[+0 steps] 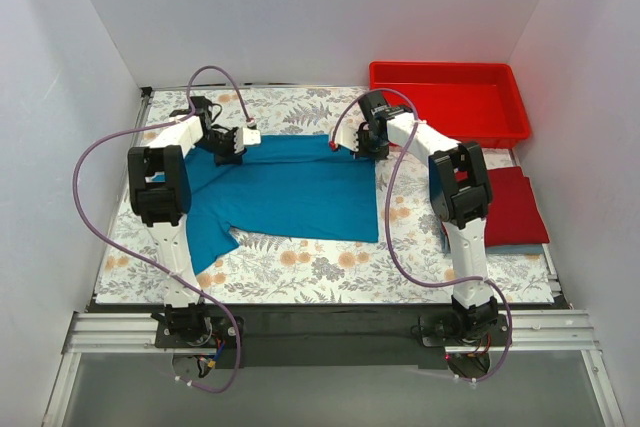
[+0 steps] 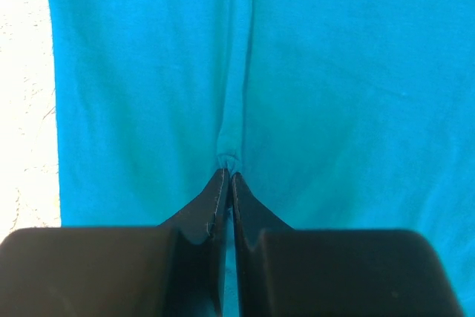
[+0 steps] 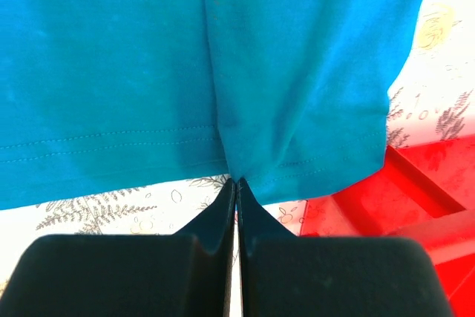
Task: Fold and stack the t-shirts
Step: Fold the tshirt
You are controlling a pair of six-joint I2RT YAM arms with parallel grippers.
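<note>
I've got the teal-blue t-shirt (image 1: pixel 290 187) spread flat on the floral table cover (image 1: pixel 300 265), mid-table btw the two arms, w/ one sleeve (image 1: pixel 213 239) trailing toward the near-left corner; both arms pinch it a little in from its far edge. Left gripper (image 2: pixel 226 176): jaws pressed together on a small pinch of teal cloth, a crease running up from the tips; right gripper (image 3: pixel 236 182): jaws likewise clamped on the shirt, right at the stitched hem near its corner, w/ the red plastic tray (image 1: pixel 450 102) just beyond. Off to the right, well apart from this shirt, a red t-shirt (image 1: pixel 515 205) lies folded on top of a bluish t-shirt (image 1: pixel 497 247) that barely shows at the near edge; so I'd say the stack is started and this is the fold of the teal one, approx. at the grab-near-the-far-edge stage. Next move, as I judge it: open both grippers and pinch the cloth again near the far edge, keeping the arms in step; the loose sleeve prob. needs tucking in before the rectangle is tidy.
</note>
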